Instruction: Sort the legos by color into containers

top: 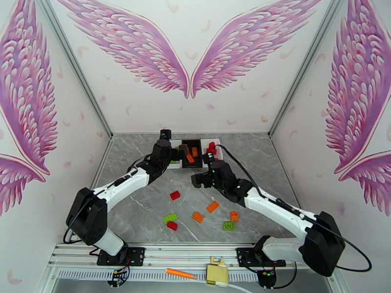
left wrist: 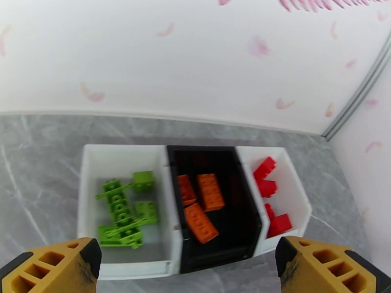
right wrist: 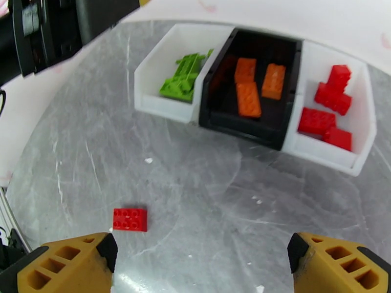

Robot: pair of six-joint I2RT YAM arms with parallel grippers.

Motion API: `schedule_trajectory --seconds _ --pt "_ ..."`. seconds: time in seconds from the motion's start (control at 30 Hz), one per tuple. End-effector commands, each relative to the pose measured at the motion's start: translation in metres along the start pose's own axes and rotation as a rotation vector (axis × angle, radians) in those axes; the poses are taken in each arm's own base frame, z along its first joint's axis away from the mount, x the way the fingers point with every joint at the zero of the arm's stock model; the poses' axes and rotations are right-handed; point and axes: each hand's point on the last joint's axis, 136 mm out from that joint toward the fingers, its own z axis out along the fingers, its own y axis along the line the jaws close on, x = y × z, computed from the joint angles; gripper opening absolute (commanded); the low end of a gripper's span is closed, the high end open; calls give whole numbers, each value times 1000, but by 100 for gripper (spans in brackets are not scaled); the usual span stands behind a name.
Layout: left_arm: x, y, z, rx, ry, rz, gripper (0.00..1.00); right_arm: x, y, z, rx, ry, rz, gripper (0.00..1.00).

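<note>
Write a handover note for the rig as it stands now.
Left gripper open, empty, at the bins. Right gripper open, empty, over the grey marbled table.
Done: green studded plastic bricks in the left white plastic bin, orange ones in the middle black bin, red ones in the right white bin.
Left, loose on the table: two red bricks, two green bricks, three orange bricks.
</note>
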Motion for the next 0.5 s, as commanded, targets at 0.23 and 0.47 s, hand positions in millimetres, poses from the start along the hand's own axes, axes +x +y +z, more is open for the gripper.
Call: schedule_trajectory --seconds 0.23,0.47 --pt "-23 86 -45 -167 -58 -102 99 55 65 53 98 252 -45 98" --pt "-23 118 -62 -221 -71 -149 99 87 82 84 118 385 -33 98"
